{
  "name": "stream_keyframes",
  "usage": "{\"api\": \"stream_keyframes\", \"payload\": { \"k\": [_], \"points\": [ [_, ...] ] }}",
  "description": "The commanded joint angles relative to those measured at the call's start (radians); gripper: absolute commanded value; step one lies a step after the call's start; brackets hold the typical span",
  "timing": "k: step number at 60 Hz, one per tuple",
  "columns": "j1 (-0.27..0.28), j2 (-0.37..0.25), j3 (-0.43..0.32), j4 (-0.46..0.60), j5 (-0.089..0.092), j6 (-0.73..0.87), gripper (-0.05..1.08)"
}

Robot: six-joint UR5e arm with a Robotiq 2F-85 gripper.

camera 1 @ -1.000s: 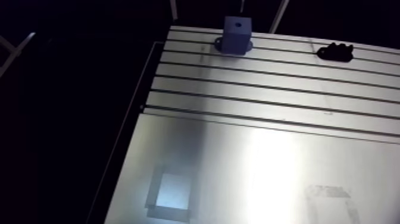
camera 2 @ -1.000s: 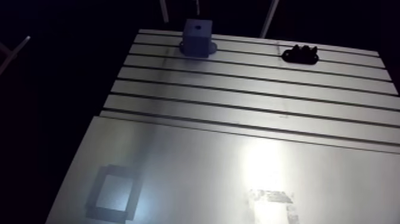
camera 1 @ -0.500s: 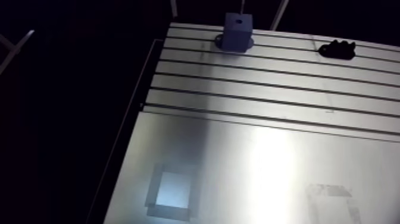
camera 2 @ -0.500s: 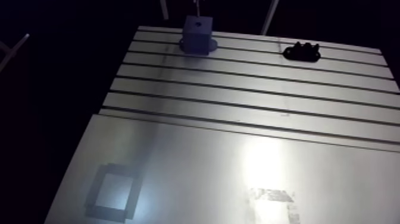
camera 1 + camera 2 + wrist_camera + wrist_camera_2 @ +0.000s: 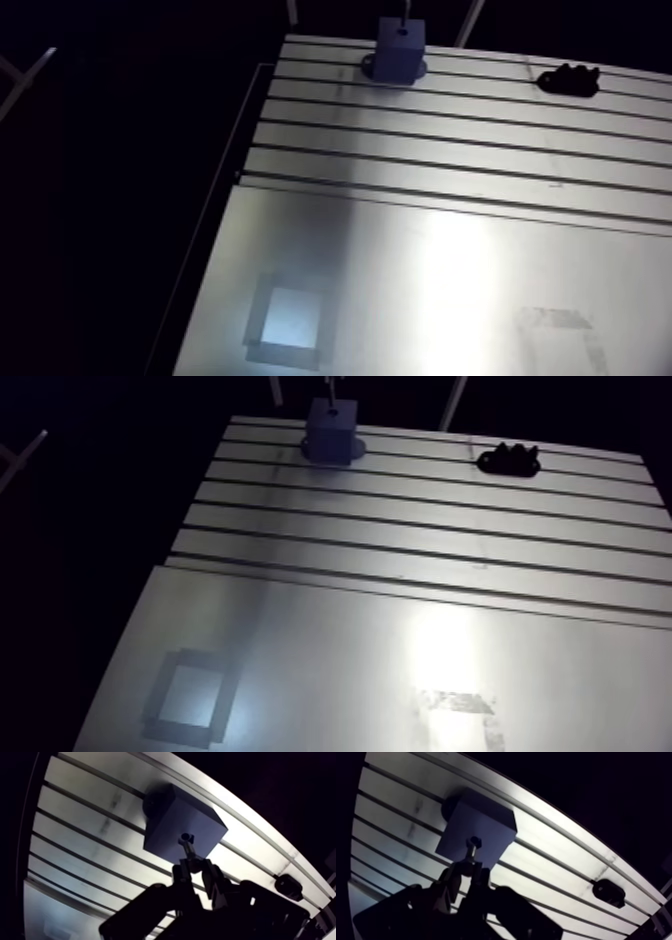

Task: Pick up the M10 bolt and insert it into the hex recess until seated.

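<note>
A: Gripper (image 5: pixel 195 867) state?

B: Fingers nearly together, clamped on the shank of the M10 bolt (image 5: pixel 472 847). The bolt sticks out ahead of the fingertips. Its wider end, the head I'd say, is right at the hex recess (image 5: pixel 182 837) in the top of the blue-grey block (image 5: pixel 180 814). Can't tell if it has entered or sits just above.

A: How to do this step well?

B: Keep the bolt square to the block's top and line the head flats up with the recess. Go down slowly, with a slight twist if it hangs. Let go only once it bottoms.

A: Room?

B: The block sits near the edge of the slotted table (image 5: pixel 75 822), ahead of the gripper, with darkness past it. The small black part (image 5: pixel 289 887) is off to the gripper's side, well apart. There's bare slotted surface on the other side. Retreat straight up.
</note>
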Motion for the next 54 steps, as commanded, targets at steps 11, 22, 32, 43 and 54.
{"api": "stream_keyframes", "payload": {
  "k": [11, 22, 32, 43, 54],
  "points": [
    [0.000, 0.006, 0.001, -0.002, 0.004, 0.003, 1.03],
    [0.000, 0.007, 0.004, -0.005, 0.006, 0.005, 1.03],
    [0.000, 0.007, 0.006, -0.012, 0.006, 0.005, 1.03],
    [-0.001, 0.007, 0.010, -0.016, 0.006, 0.005, 1.03],
    [-0.001, 0.007, 0.010, -0.016, -0.001, 0.003, 1.03]
  ]
}}
